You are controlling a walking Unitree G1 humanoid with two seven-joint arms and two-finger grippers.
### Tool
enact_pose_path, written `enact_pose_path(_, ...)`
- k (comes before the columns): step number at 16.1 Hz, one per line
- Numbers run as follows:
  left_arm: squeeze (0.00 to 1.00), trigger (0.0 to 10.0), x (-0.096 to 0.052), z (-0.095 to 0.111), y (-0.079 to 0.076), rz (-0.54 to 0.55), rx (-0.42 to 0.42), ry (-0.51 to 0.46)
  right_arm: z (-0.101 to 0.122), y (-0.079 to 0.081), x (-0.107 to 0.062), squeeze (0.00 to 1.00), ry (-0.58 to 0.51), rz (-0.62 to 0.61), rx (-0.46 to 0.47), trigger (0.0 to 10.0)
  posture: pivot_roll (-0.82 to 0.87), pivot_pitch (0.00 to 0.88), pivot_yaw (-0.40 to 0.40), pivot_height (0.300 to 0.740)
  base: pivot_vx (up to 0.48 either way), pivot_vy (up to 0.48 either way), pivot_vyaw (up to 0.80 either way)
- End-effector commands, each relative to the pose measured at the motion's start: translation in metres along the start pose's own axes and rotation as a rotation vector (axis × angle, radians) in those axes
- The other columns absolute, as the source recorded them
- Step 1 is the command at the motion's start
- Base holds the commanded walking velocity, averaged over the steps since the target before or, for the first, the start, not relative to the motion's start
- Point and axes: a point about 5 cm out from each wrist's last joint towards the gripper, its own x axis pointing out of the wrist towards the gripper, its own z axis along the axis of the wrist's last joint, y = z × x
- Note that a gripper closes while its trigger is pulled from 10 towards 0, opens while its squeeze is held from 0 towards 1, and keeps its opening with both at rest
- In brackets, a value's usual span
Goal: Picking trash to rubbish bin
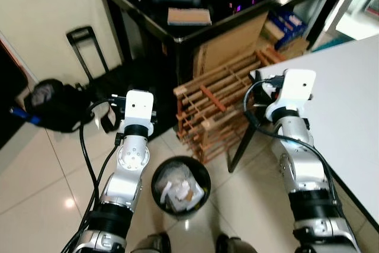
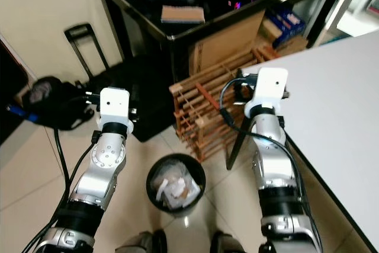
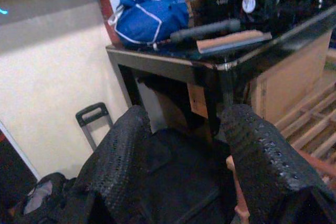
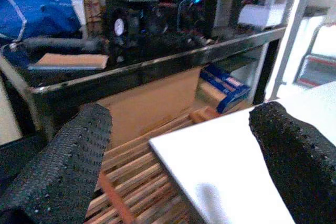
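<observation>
Trash [image 1: 179,192] is seen in the bin [image 1: 159,173] below two raised arms. Left pincer [image 3: 181,156] and right pincer [image 4: 181,153] are held wide open, empty. Nearby rack [image 1: 216,108] could be struck if an arm is swung carelessly.

One rubbish bin [image 1: 180,183], one wooden rack [image 1: 222,108], two tables [image 1: 349,105].

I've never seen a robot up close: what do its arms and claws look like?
Both arms are silver metal in rounded segments with black joint bands, each ending in a white boxy wrist block. Loose black cables loop beside the left arm and right arm. The left claw and right claw each have two thick black fingers with dimpled texture.
</observation>
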Motion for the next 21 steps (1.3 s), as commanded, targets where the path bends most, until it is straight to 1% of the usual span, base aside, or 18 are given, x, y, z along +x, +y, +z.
enact_pose_path(1,0.00,10.0,0.002,-0.004,-0.001,-0.019,0.004,0.022,-0.003,-0.004,0.001,0.00,0.002,-0.023,-0.007,10.0,-0.06,0.066,0.034,0.740,0.000,0.000,0.00)
enact_pose_path(4,0.00,10.0,0.003,-0.008,-0.004,-0.025,-0.019,0.047,-0.007,-0.004,-0.002,0.00,0.008,-0.029,0.007,10.0,-0.07,0.050,0.035,0.740,0.000,0.000,0.00)
enact_pose_path(7,0.00,10.0,0.002,-0.010,-0.004,-0.026,-0.024,0.054,-0.016,0.003,-0.007,0.00,0.033,-0.016,0.015,10.0,-0.06,0.057,0.031,0.740,0.000,0.000,0.00)
enact_pose_path(8,0.00,10.0,0.000,-0.010,-0.004,-0.026,-0.024,0.055,-0.017,0.007,-0.010,0.00,0.037,0.002,0.020,10.0,-0.06,0.068,0.029,0.740,0.000,0.000,0.00)
enact_pose_path(10,0.00,10.0,-0.003,-0.012,-0.003,-0.025,-0.021,0.061,-0.018,0.009,-0.013,0.00,0.040,0.014,0.023,10.0,-0.06,0.084,0.027,0.740,0.000,0.000,0.00)
enact_pose_path(12,0.00,10.0,-0.010,-0.015,-0.002,-0.026,-0.018,0.071,-0.019,0.007,-0.018,0.00,0.044,0.018,0.025,10.0,-0.05,0.113,0.024,0.740,0.000,0.000,0.00)
enact_pose_path(13,0.00,10.0,-0.010,-0.015,-0.002,-0.026,-0.018,0.071,-0.019,0.007,-0.018,0.00,0.044,0.018,0.025,10.0,-0.05,0.113,0.024,0.740,0.000,0.000,0.00)
enact_pose_path(14,0.00,10.0,-0.014,-0.016,-0.002,-0.029,-0.018,0.075,-0.021,0.006,-0.021,0.00,0.052,0.015,0.024,10.0,-0.05,0.129,0.023,0.740,0.000,0.000,0.00)
enact_pose_path(17,0.00,10.0,-0.018,-0.019,-0.002,-0.028,-0.019,0.085,-0.026,0.005,-0.027,0.00,0.071,0.015,0.022,10.0,-0.05,0.144,0.018,0.740,0.000,0.000,0.00)
enact_pose_path(21,0.00,10.0,-0.025,-0.021,-0.003,-0.033,-0.017,0.104,-0.025,0.007,-0.032,0.00,0.075,0.042,0.028,10.0,-0.04,0.149,0.008,0.740,0.000,0.000,0.00)
